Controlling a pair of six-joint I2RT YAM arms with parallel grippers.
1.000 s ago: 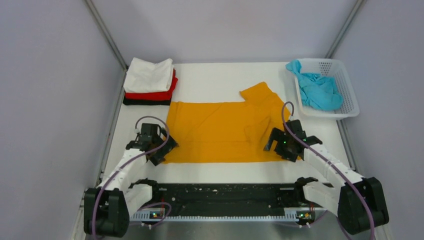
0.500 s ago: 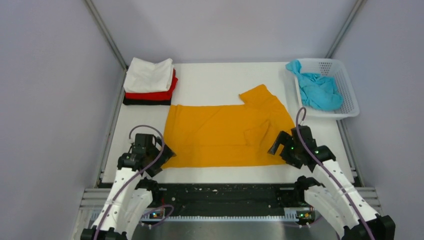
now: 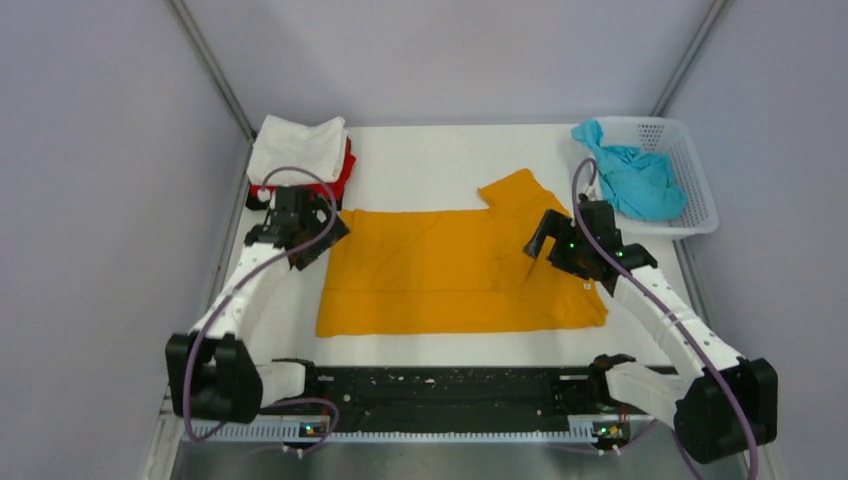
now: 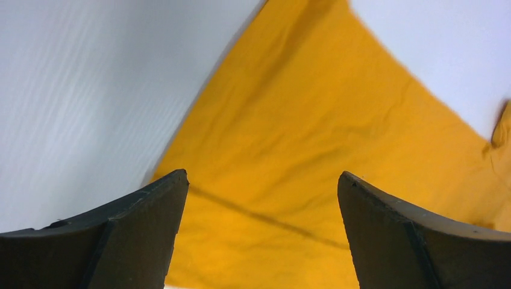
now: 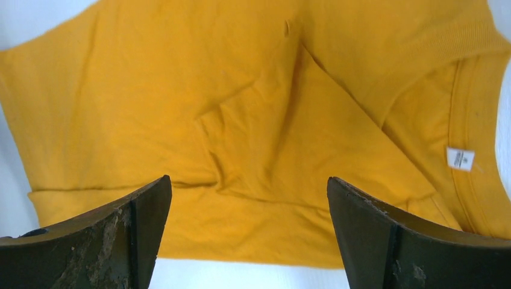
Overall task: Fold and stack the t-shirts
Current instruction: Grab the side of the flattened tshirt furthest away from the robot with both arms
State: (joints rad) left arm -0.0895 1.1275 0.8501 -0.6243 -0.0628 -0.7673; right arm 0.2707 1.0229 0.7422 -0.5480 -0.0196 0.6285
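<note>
An orange-yellow t-shirt (image 3: 450, 270) lies spread across the middle of the table, one sleeve (image 3: 515, 190) sticking out at its far edge. My left gripper (image 3: 318, 240) hovers open over its far left corner, with only air between the fingers. My right gripper (image 3: 540, 242) hangs open above the shirt's right part, over a creased fold (image 5: 271, 144) near the collar (image 5: 476, 120). A folded white t-shirt (image 3: 298, 148) tops a stack at the far left, on a red one (image 3: 345, 170). A teal t-shirt (image 3: 635, 182) is bunched in the basket.
The white perforated basket (image 3: 703, 200) stands at the far right corner. Grey walls and metal posts close in the table on three sides. A black rail (image 3: 450, 385) with the arm bases runs along the near edge.
Both arms have swung from the shirt's near edge to its far side, jaws open throughout. The shirt's near edge now lies a little nearer the rail.
</note>
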